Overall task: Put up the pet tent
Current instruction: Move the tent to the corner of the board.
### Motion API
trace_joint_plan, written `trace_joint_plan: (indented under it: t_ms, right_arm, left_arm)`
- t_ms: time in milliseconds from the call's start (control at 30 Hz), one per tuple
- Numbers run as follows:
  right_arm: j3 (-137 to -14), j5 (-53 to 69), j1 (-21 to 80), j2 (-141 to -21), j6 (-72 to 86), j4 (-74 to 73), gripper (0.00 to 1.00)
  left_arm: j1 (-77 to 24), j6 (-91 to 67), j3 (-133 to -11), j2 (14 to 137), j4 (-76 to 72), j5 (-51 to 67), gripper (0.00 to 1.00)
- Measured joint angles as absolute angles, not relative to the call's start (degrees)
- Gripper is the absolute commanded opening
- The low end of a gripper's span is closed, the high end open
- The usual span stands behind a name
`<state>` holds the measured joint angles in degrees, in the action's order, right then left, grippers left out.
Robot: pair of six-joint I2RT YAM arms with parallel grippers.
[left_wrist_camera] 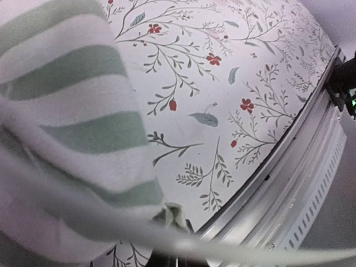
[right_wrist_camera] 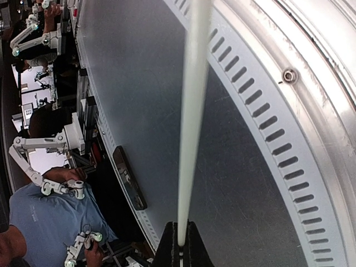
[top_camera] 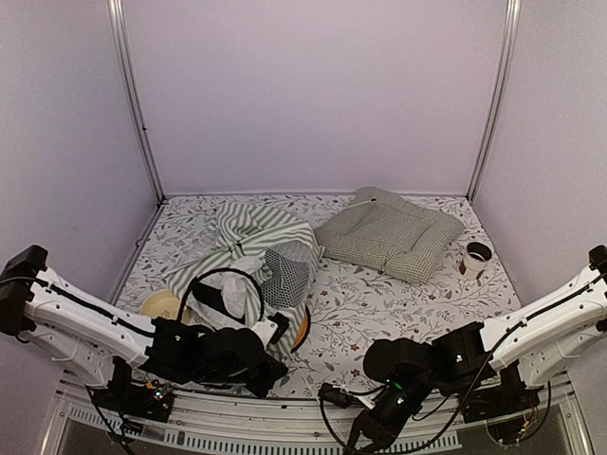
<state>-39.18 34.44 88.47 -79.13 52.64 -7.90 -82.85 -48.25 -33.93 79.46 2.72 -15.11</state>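
Two grippers, both closed. My right gripper (right_wrist_camera: 181, 243) hangs off the near edge of the table, past the slotted metal rail (right_wrist_camera: 261, 117), and its fingers are pinched tight on a thin white pole (right_wrist_camera: 192, 111). The pole runs straight up out of the jaws and across my right wrist view, blurring toward the top. Behind it I see floor and a person in a blue shirt (right_wrist_camera: 39, 217).

Over on the left, my left gripper (left_wrist_camera: 169, 258) sits low at the front of the table with its jaws together. Green-and-white striped fabric fills the left half of my wrist camera, and a small tuck of it sits just above my fingertips. I cannot tell whether that tuck is actually clamped. A pale blurred rod crosses the bottom of that view.

From above, the pet tent (top_camera: 251, 242) lies collapsed in a crumpled heap on the left-centre of the flower-print table (top_camera: 379, 303), its grey mesh window (top_camera: 285, 275) facing up. My left wrist is right at the heap's near side.

The green-checked cushion (top_camera: 389, 232) lies flat just to the right of the tent, further back. A white cup (top_camera: 474, 258) stands near the right wall, well apart from the tent.
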Motion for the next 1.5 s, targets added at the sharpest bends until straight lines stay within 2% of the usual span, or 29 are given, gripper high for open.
trace_joint_plan:
  t_ms: [133,333,767,933,1267,1300,1433,1500]
  right_arm:
    - [-41.9,33.0,86.7,-81.3,51.5,-7.8,0.0]
    - [-46.7,31.3,78.0,-82.4,47.2,-8.2,0.0]
    - [-60.0,33.3,64.2,-100.5,37.5,-6.7,0.0]
    - [-63.8,35.2,62.4,-105.7,35.4,-7.0,0.0]
    - [-67.0,34.2,62.3,-108.7,31.0,-14.0,0.0]
    - [-67.2,34.0,62.3,-108.8,30.5,-14.6,0.01]
    - [-67.3,33.3,62.2,-108.9,29.0,-17.0,0.15]
    - [-67.3,32.9,62.1,-108.9,28.1,-17.6,0.18]
  left_arm:
    - [-82.5,-45.8,-37.8,79.3,5.8,-16.8,0.0]
    - [-79.6,-42.1,-39.8,76.7,8.3,-18.5,0.0]
    - [-60.9,-28.8,-40.6,77.3,8.9,-15.5,0.0]
    - [-56.2,-26.4,-40.6,80.1,7.7,-11.6,0.0]
    - [-55.8,-31.3,-39.0,83.7,2.0,-6.8,0.0]
    - [-55.8,-32.1,-39.0,84.3,1.6,-6.8,0.0]
    - [-55.8,-34.8,-39.0,86.0,0.6,-6.9,0.0]
    - [-55.8,-36.0,-39.0,86.7,0.6,-6.9,0.0]
